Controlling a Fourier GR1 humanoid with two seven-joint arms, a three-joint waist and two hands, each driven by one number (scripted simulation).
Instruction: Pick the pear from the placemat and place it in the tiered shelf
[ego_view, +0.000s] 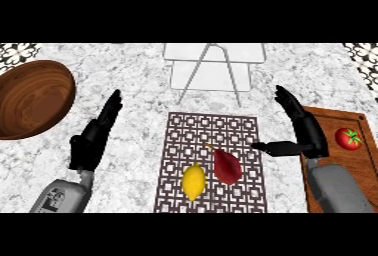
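Observation:
A dark red pear (227, 165) lies on the patterned brown placemat (214, 130), right of a yellow lemon (193, 182). The white tiered shelf (213, 66) stands at the back centre, beyond the mat. My right hand (304, 131) is open just right of the mat, fingers straight up and thumb pointing left toward the pear, apart from it. At the left of the mat my left hand (94, 134) rests open with fingers up.
A large wooden bowl (31, 98) sits at the far left. A wooden cutting board (356, 165) at the right edge carries a red tomato (348, 138). My right forearm lies over the board's left part.

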